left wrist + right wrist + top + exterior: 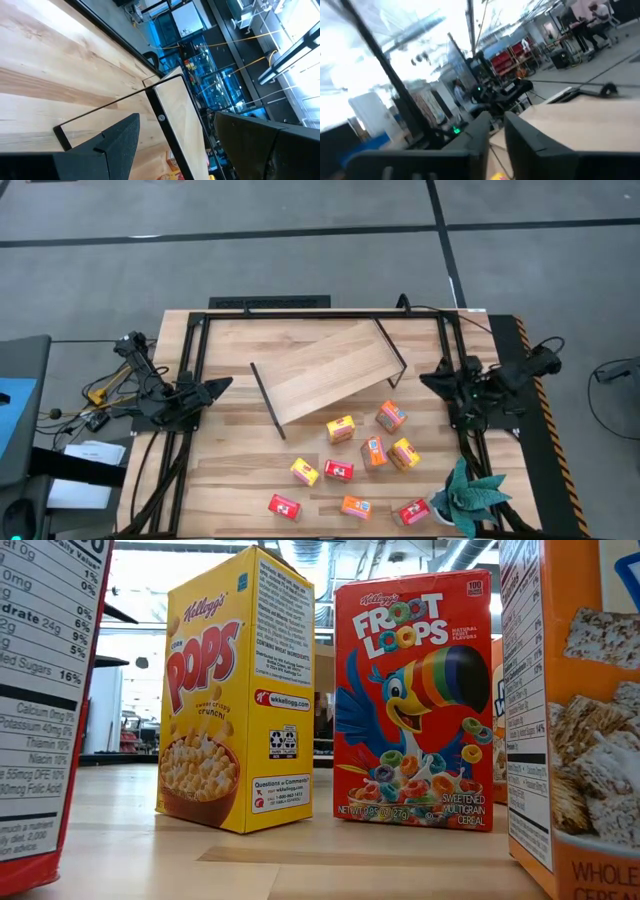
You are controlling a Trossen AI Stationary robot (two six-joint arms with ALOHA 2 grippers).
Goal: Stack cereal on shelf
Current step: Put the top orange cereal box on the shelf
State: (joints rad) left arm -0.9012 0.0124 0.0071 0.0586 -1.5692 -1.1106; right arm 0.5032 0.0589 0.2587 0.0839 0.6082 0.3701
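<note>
Between the two sets of fingers sits the shelf (325, 372), lying skewed on the worktop (230, 470) rather than square to it, its black rod frames at either end; I'd guess it's parked in the middle so both arms can reach it. None of the cereal (340, 429) is on it yet; the boxes are scattered on the worktop on the near side of the shelf, closer to the right fingers than the left, so the stacking hasn't started as far as I can judge.

The left fingers (215, 388) hang at the left edge of the worktop, spread wide with nothing between them; in the left wrist view the shelf's end frame (112, 102) shows just ahead of them, apart, not touching; looks like a waiting pose to me.

The right fingers (432, 376) hover at the right edge, just beside the shelf's other end frame; the right wrist view shows them (495, 135) narrow, only a slim gap, holding nothing; the nearest orange box (391, 416) sits near them but apart.

Low down, a yellow Corn Pops box (238, 690) and a red Froot Loops box (415, 700) stand upright, near each other but not touching; upright boxes should be easy to pinch by the sides. A potted plant (468, 495) sits at the right near corner, something the right arm probably wants to avoid.
</note>
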